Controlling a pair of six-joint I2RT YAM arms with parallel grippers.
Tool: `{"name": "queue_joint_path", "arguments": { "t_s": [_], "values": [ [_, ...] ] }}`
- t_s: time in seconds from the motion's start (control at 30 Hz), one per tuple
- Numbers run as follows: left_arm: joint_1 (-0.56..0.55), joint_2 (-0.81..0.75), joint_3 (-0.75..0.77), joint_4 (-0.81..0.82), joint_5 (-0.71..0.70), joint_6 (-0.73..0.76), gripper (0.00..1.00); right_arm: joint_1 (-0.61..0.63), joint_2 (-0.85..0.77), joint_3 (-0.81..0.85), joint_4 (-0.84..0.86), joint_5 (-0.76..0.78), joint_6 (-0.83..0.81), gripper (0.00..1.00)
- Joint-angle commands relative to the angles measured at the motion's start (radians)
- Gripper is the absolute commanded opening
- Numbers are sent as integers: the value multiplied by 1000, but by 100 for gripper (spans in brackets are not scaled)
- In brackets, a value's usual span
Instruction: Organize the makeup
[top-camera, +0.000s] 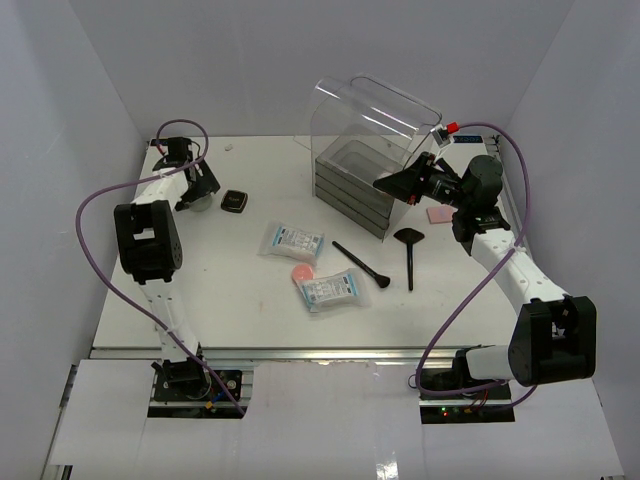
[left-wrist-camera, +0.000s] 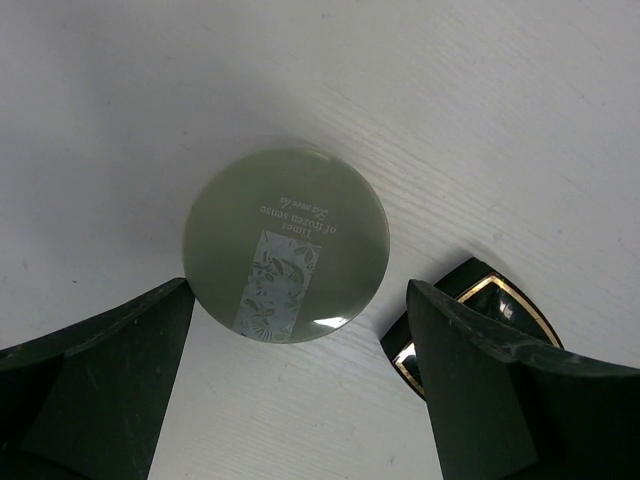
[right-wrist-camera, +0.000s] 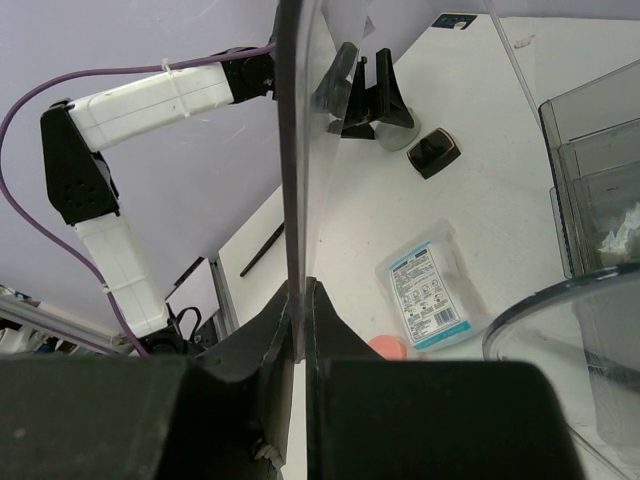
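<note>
Two white-blue sachets (top-camera: 292, 240) (top-camera: 330, 290), a pink round puff (top-camera: 302, 272), a thin black brush (top-camera: 362, 264), a fan-headed brush (top-camera: 409, 250) and a pink square puff (top-camera: 441, 214) lie on the white table. My left gripper (top-camera: 197, 195) hangs open at the back left over a round pale disc (left-wrist-camera: 287, 243) with printed lettering. The disc lies just ahead of the open fingers (left-wrist-camera: 120, 370). My right gripper (right-wrist-camera: 303, 290) is shut on the front edge of the clear lid (right-wrist-camera: 298, 150) of the box, holding it raised.
The clear box with grey drawers (top-camera: 350, 185) stands at the back centre, its domed lid (top-camera: 375, 110) swung up. A black square compact with gold trim (left-wrist-camera: 490, 300) sits right of the disc, partly behind my left gripper's right finger. White walls close in both sides.
</note>
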Motion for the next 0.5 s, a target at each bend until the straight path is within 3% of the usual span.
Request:
{"name": "queue_joint_path", "arguments": {
  "t_s": [0.0, 0.3, 0.37, 0.47],
  "values": [
    [6, 30, 68, -36, -15, 15, 98, 13, -16, 11, 106, -70, -5, 9],
    [8, 83, 118, -60, -45, 22, 95, 13, -25, 9, 108, -68, -7, 9],
    [8, 80, 115, -60, -54, 22, 89, 13, -27, 6, 106, -68, -8, 9],
    [8, 72, 110, -58, -62, 19, 71, 13, -27, 4, 106, -67, -10, 9]
  ]
}}
